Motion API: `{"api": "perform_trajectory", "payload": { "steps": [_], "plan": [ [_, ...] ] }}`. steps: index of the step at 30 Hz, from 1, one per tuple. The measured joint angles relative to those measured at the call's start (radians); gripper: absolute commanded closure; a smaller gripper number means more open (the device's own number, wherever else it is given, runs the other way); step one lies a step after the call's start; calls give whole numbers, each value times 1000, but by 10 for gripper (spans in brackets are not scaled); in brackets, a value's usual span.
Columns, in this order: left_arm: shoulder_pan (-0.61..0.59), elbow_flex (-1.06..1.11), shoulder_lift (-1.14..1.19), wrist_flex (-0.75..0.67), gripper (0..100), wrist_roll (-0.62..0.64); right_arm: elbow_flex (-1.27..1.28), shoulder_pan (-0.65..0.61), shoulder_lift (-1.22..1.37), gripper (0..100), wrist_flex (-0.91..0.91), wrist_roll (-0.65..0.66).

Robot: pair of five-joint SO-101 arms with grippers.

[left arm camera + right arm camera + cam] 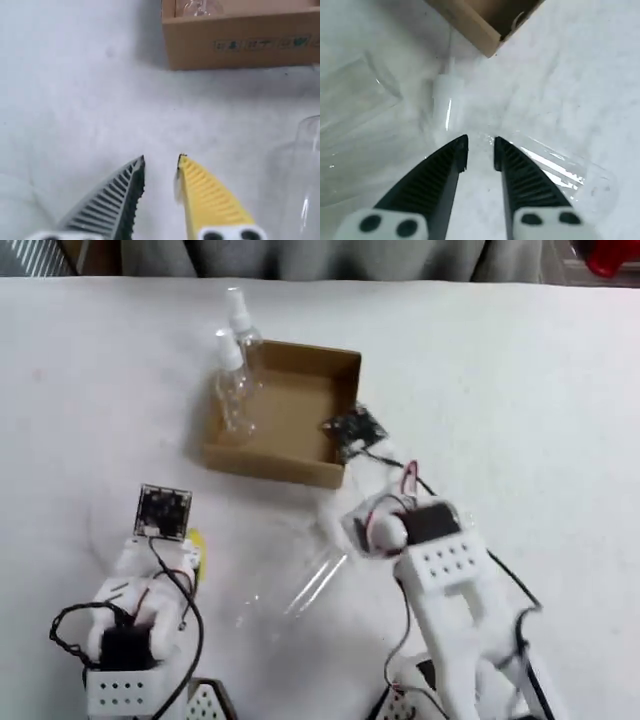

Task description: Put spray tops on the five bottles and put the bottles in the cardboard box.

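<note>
Nothing legible

Found on the outer side wall of the cardboard box [200,50], from the left wrist view: a short row of small greenish printed marks [260,44], too blurred to read. No other lettering, number or sign readable.

Items before me, apart from the work itself:

1. Table [520,380]: white, matte covering that runs across my whole working area, with faint creases and soft shadows. It reaches to the far edge in the high view.
2. Curtain [330,258]: grey, hanging in vertical pleats just behind the table's far edge, along most of its width.
3. Red object [612,255]: at the far right corner beyond the table, cut off by the frame. I cannot tell what it is.
4. Brown panel [92,254]: at the far left, beside the curtain, partly seen.
</note>
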Motion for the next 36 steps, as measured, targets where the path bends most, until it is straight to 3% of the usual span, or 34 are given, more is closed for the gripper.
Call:
{"api": "perform_trajectory", "payload": {
  "steps": [21,29,36],
  "plan": [
    [0,0,0,0,887,-9,-48,-107,462,816,-321,-3],
    [0,0,0,0,887,-9,-54,-109,517,821,-347,-5],
    [0,0,0,0,887,-9,-54,-109,517,985,-308,-5]
  ]
}}
